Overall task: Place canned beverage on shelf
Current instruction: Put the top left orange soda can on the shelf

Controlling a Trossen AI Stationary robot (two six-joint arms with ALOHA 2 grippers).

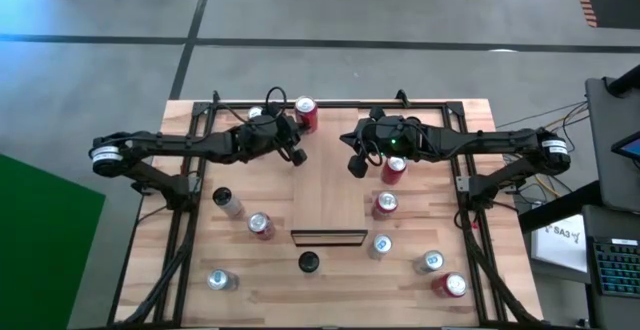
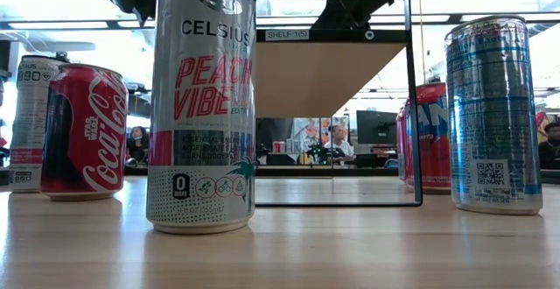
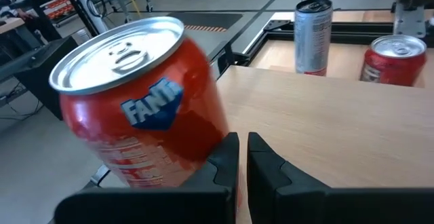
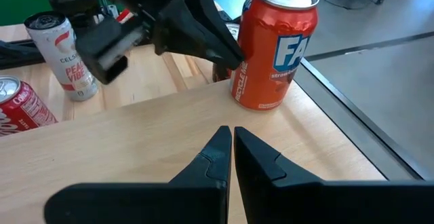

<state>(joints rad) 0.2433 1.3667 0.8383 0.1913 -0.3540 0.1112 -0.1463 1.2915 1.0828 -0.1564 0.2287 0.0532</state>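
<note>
The main risk sits on the left: the Fanta can point(image 1: 305, 113) stands upright on the shelf point(image 1: 330, 195) at its far left corner, close to the board's edge, with the left gripper point(image 1: 292, 154) just beside it. Its jaws are together and hold nothing, so a sideways sweep or a careless pull-back of that arm could nudge the can over the edge and drop it to the worktop point(image 1: 270, 280) or the floor beyond. In the left wrist view the can point(image 3: 142, 115) fills the space right next to the dark fingers point(image 3: 229, 157), and I cannot tell whether they touch it. Farther right, the right gripper point(image 1: 356, 163) hangs over the shelf's other side, jaws also together and empty, pointed toward the can point(image 4: 274, 47). If both arms move inward at once they could clash over the narrow board. A red can point(image 1: 393, 168) stands on the worktop just by the right wrist and could be clipped too. As for pose, the left arm reaches in from the worktop's left edge, folded at the elbow and held high, its wrist angled toward the far corner. The right arm mirrors it from the right edge, its wrist turned inward.
</note>
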